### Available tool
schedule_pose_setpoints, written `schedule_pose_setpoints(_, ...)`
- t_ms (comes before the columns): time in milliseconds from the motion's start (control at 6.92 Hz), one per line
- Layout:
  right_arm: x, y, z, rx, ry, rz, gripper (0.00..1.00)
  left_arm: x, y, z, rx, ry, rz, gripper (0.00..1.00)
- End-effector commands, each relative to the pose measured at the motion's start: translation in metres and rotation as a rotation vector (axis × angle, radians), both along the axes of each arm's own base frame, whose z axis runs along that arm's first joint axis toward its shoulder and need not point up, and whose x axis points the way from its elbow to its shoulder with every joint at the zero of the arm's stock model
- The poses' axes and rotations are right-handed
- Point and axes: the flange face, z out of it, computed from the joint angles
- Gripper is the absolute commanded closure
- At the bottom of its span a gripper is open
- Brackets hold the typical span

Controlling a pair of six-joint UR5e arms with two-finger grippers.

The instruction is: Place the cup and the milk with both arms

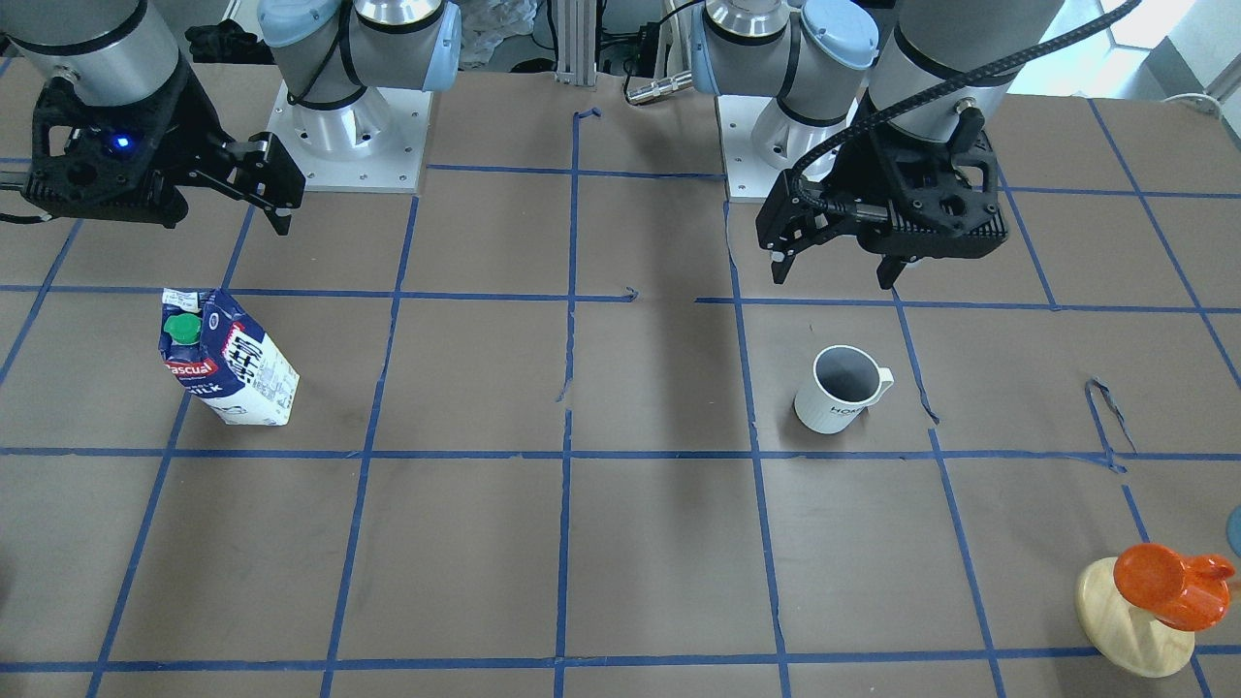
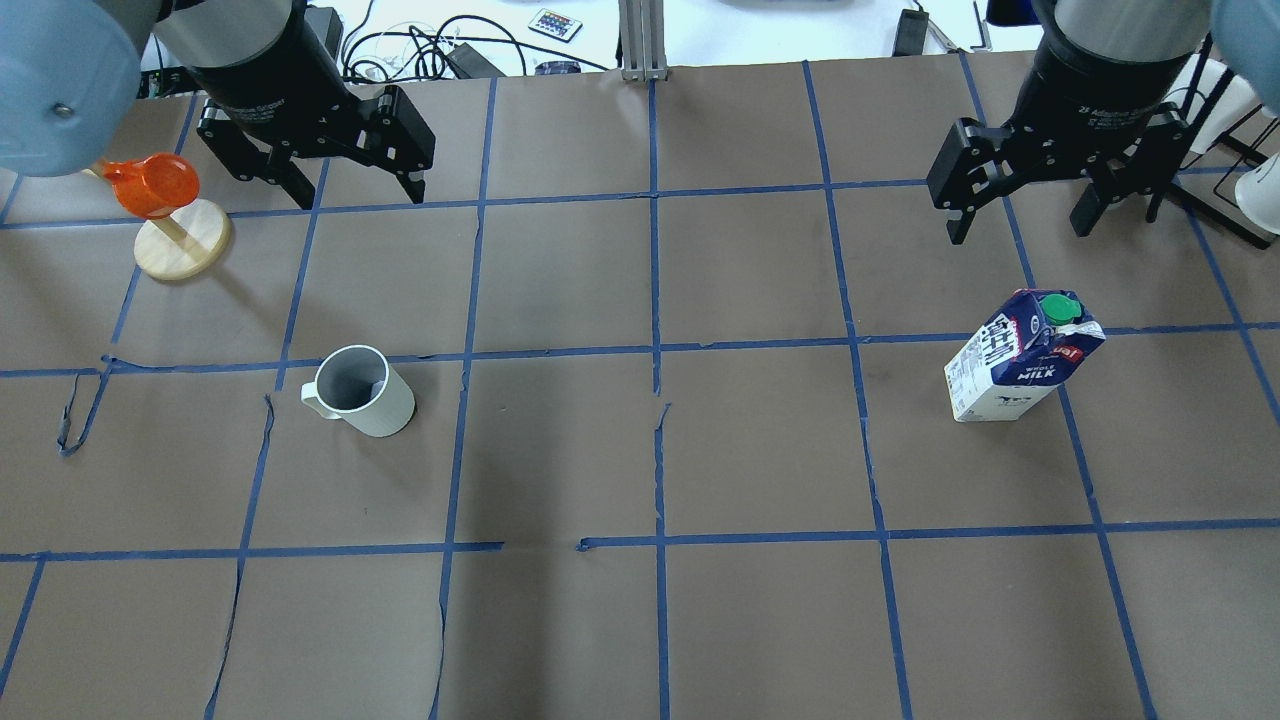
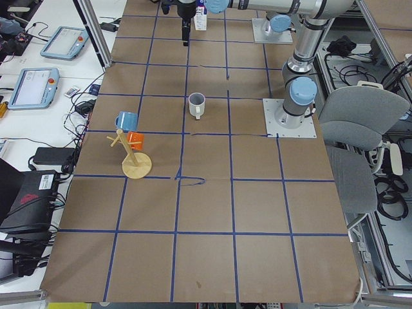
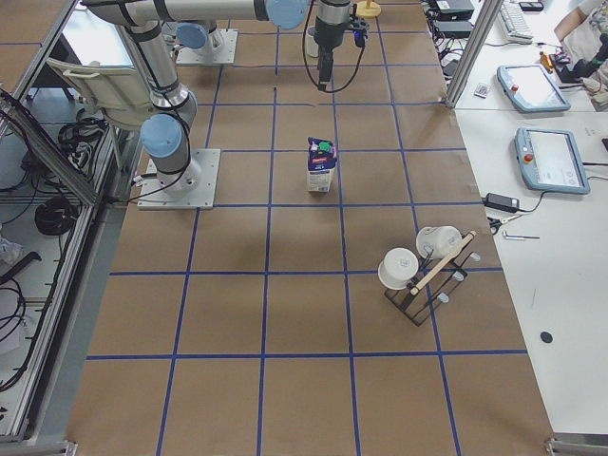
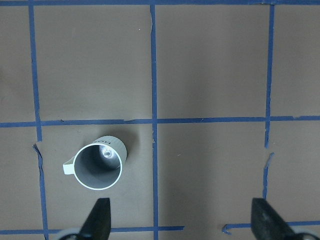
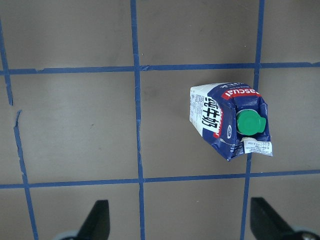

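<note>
Brown gridded table (image 2: 760, 620), cup (image 2: 360, 392) upright near wooden stand (image 2: 185, 250), milk (image 2: 1015, 360) well apart

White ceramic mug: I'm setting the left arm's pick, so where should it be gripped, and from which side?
Probably the rim wall of the white ceramic mug, from straight above, one finger inside and one outside, on the side away from its loop handle. It stands upright, mouth open upward, with the handle pointing to the robot's left. The black left pincer is open.
</note>
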Motion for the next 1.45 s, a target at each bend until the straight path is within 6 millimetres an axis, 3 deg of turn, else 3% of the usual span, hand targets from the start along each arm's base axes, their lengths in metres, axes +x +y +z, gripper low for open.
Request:
schedule_pose_setpoints(0, 0.002, 0.001, 0.001, -0.002, -0.003, 0.002, 0.0, 0.0, 0.001, -0.003, 0.006, -0.001, 0.001, 0.0)
schedule_pose_setpoints(867, -0.009, -0.006, -0.001, -0.012, 0.001, 0.03, 0.0, -0.001, 0.001, -0.005, 0.004, -0.002, 0.0, 0.0)
schedule_pose_setpoints(1012, -0.036, -0.01, -0.001, -0.011, -0.004, 0.03, 0.0, -0.001, 0.001, -0.005, 0.004, 0.001, 0.0, 0.0)
schedule_pose_setpoints(1157, -0.08, -0.015, -0.004, 0.001, -0.015, 0.049, 0.0, -0.001, 0.001, -0.005, 0.004, -0.001, 0.0, 0.0)
schedule_pose_setpoints(1301, -0.112, -0.016, -0.002, -0.01, -0.022, 0.059, 0.0, 0.001, 0.0, -0.006, 0.009, -0.002, 0.004, 0.0)
